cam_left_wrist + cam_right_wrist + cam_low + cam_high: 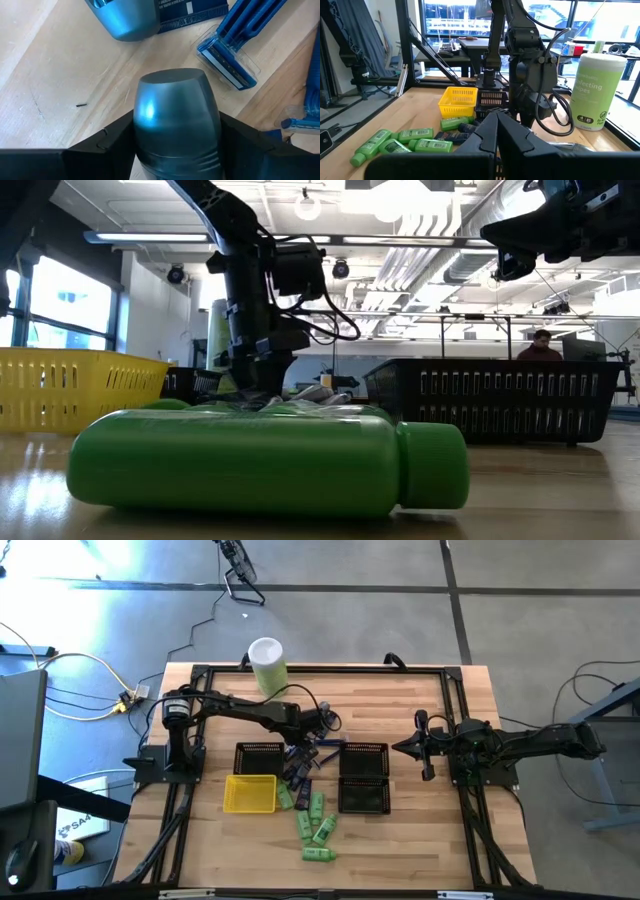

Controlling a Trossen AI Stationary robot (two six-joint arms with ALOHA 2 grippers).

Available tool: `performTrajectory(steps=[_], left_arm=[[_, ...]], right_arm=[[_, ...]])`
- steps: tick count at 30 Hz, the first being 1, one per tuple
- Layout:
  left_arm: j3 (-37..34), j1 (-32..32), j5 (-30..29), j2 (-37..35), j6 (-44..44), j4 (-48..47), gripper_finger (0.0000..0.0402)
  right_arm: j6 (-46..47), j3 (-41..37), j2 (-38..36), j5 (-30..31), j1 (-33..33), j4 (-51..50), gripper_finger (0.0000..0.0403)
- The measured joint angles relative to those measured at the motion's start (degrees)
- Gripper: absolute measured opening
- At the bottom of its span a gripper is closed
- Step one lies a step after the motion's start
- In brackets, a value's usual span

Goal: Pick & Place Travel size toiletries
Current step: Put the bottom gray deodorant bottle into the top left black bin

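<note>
The left gripper (175, 145) gripped a grey tube (175, 115) between the two baskets (362, 778), beside blue razors (235, 50); the right gripper (420, 747) waited shut near the right basket

Left gripper (312, 745) is down over dark toiletries (298, 772) between two black baskets (260, 757); green bottles (315, 825) lie near them, right gripper (415, 746) beyond.
</note>
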Motion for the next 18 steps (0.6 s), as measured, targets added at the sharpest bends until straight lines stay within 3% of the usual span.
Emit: performTrajectory(steps=[18], left_arm=[[0.00, -0.08, 1.43, -0.97, 0.08, 0.81, 0.0227]], right_arm=[[0.00, 0.00, 0.00, -0.01, 0.01, -0.02, 0.0002]])
